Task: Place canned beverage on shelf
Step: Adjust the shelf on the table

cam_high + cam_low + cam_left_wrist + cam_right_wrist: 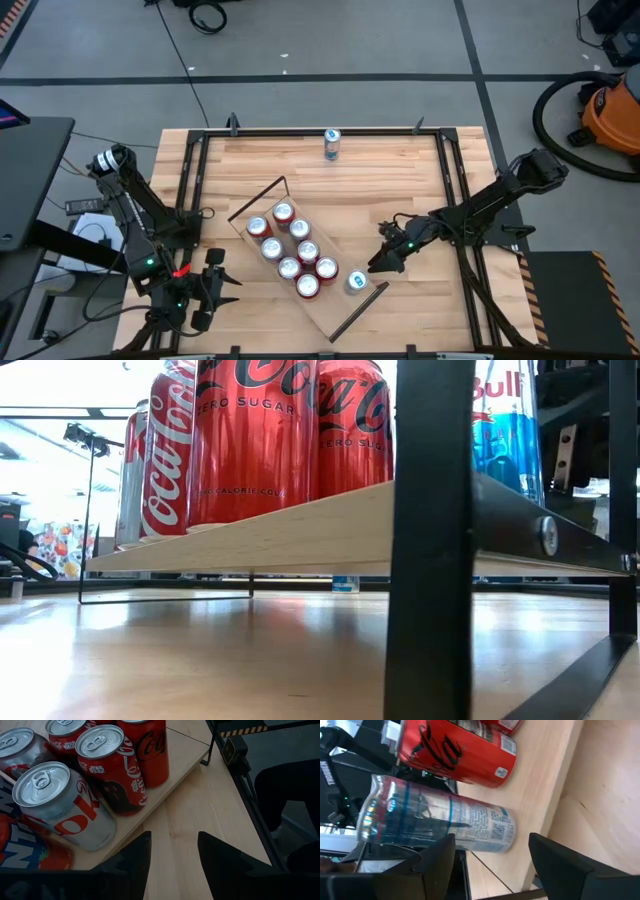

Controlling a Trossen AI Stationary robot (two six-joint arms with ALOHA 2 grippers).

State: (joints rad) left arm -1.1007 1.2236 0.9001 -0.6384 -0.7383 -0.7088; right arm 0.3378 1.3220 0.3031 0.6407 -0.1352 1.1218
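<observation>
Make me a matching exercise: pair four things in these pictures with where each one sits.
Things:
1. blue can by the right arm
2. can apart from the rest
3. orange vacuum
4. left end effector

Places:
A. on the floor beyond the table's right side
B. over the table's near left corner
C. at the end of the shelf
D. at the table's far edge

Pairs: 1-C, 2-D, 3-A, 4-B
</observation>
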